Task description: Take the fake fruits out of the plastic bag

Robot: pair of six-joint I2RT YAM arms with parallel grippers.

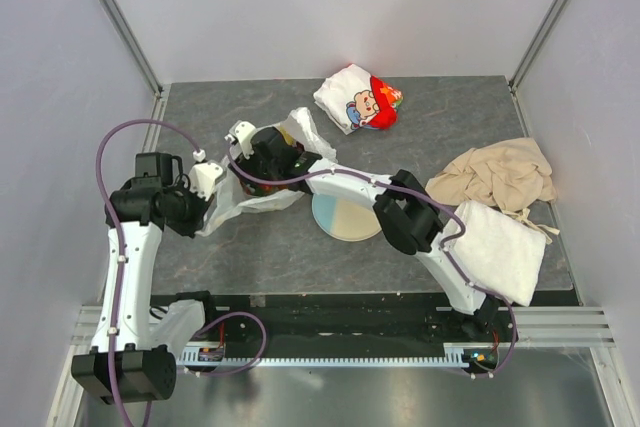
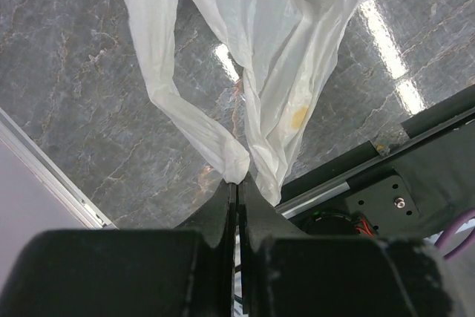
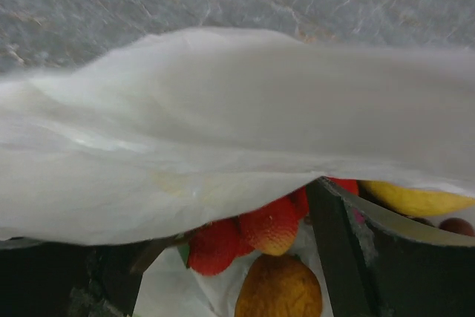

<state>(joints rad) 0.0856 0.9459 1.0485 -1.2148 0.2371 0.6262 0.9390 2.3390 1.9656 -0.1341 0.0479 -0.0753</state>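
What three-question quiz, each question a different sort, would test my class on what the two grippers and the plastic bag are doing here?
1. True or false: the left gripper is shut on a handle of the thin, crinkly, translucent white plastic bag.
2. Where do the glossy red plastic strawberries lie? A) on the round pale-blue plate; B) inside the bag; C) on the folded white towel.
3. Short answer: which gripper reaches into the bag's mouth?
Key: 1 true; 2 B; 3 the right gripper.
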